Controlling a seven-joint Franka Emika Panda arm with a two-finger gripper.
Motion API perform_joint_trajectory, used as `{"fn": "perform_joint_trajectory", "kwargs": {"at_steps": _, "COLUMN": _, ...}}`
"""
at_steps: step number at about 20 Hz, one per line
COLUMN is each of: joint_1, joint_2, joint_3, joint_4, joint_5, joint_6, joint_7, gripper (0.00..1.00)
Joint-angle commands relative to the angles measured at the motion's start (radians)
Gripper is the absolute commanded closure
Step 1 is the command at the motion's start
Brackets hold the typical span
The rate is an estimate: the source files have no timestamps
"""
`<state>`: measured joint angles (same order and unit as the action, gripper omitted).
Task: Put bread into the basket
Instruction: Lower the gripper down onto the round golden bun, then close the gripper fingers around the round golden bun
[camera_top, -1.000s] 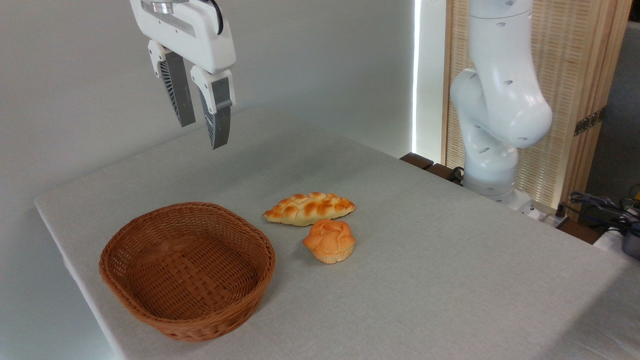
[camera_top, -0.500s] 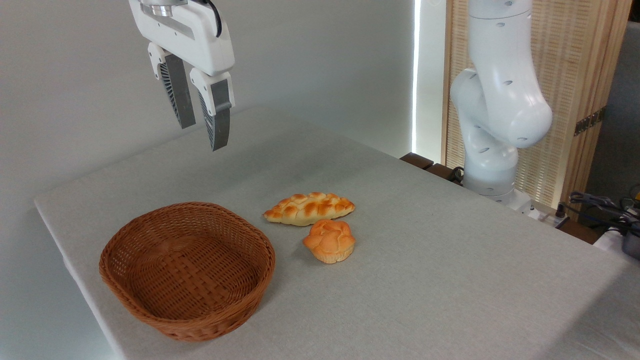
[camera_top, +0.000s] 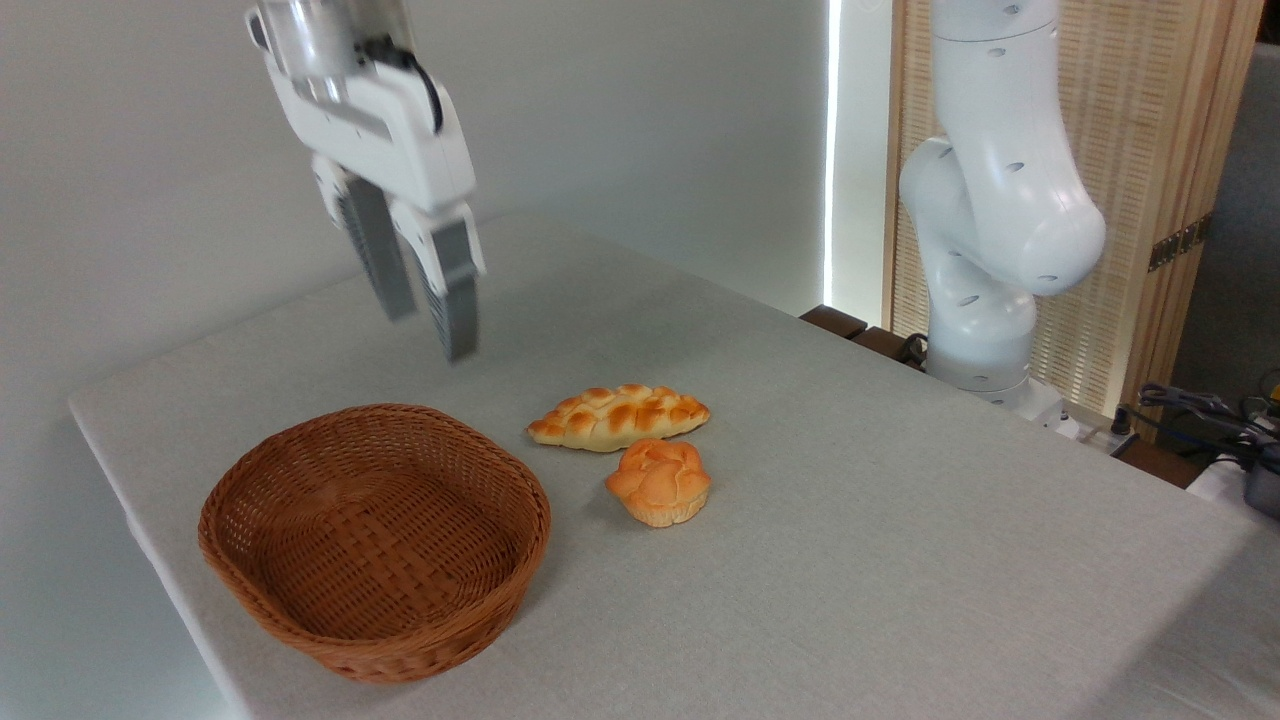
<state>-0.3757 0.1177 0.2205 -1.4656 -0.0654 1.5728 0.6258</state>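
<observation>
The bread (camera_top: 659, 482), a small round orange-golden bun with a knotted top, sits on the grey table just right of the basket (camera_top: 375, 540). The basket is a wide, shallow brown wicker oval and holds nothing. My gripper (camera_top: 432, 330) hangs in the air above the basket's far rim, up and left of the bread, well apart from both. Its two grey fingers (camera_top: 457, 300) point down with a wide gap and nothing between them, slightly blurred by motion.
A longer braided oval loaf (camera_top: 618, 415) lies just behind the bun. The white arm base (camera_top: 990, 250) stands at the table's far right edge, with cables (camera_top: 1200, 405) beyond it. The table's left edge (camera_top: 140, 520) runs close to the basket.
The gripper has dropped lower and shifted a little to the right, toward the table. The bun, the loaf and the basket have not moved.
</observation>
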Motion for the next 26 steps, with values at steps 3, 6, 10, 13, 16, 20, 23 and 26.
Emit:
{"fn": "perform_joint_trajectory", "kwargs": {"at_steps": 3, "joint_1": 0.011, "joint_2": -0.154, "joint_3": 0.025, "joint_4": -0.284, "joint_5": 0.087, "joint_6": 0.062, "joint_7": 0.199, "gripper": 0.00}}
{"fn": "perform_joint_trajectory", "kwargs": {"at_steps": 6, "joint_1": 0.009, "joint_2": -0.231, "joint_3": 0.060, "joint_4": -0.428, "joint_5": 0.088, "joint_6": 0.105, "joint_7": 0.277, "gripper": 0.00}}
{"fn": "perform_joint_trajectory", "kwargs": {"at_steps": 10, "joint_1": 0.009, "joint_2": -0.276, "joint_3": 0.066, "joint_4": -0.562, "joint_5": 0.088, "joint_6": 0.128, "joint_7": 0.350, "gripper": 0.00}}
{"fn": "perform_joint_trajectory", "kwargs": {"at_steps": 13, "joint_1": 0.008, "joint_2": -0.274, "joint_3": 0.066, "joint_4": -0.639, "joint_5": 0.098, "joint_6": 0.177, "joint_7": 0.370, "gripper": 0.00}}
{"fn": "perform_joint_trajectory", "kwargs": {"at_steps": 16, "joint_1": 0.004, "joint_2": -0.274, "joint_3": 0.066, "joint_4": -0.711, "joint_5": 0.098, "joint_6": 0.251, "joint_7": 0.371, "gripper": 0.00}}
{"fn": "perform_joint_trajectory", "kwargs": {"at_steps": 20, "joint_1": -0.008, "joint_2": -0.259, "joint_3": 0.063, "joint_4": -0.717, "joint_5": 0.096, "joint_6": 0.270, "joint_7": 0.371, "gripper": 0.00}}
{"fn": "perform_joint_trajectory", "kwargs": {"at_steps": 23, "joint_1": -0.022, "joint_2": -0.245, "joint_3": 0.063, "joint_4": -0.717, "joint_5": 0.095, "joint_6": 0.270, "joint_7": 0.371, "gripper": 0.00}}
{"fn": "perform_joint_trajectory", "kwargs": {"at_steps": 26, "joint_1": -0.026, "joint_2": -0.213, "joint_3": 0.063, "joint_4": -0.717, "joint_5": 0.096, "joint_6": 0.276, "joint_7": 0.373, "gripper": 0.00}}
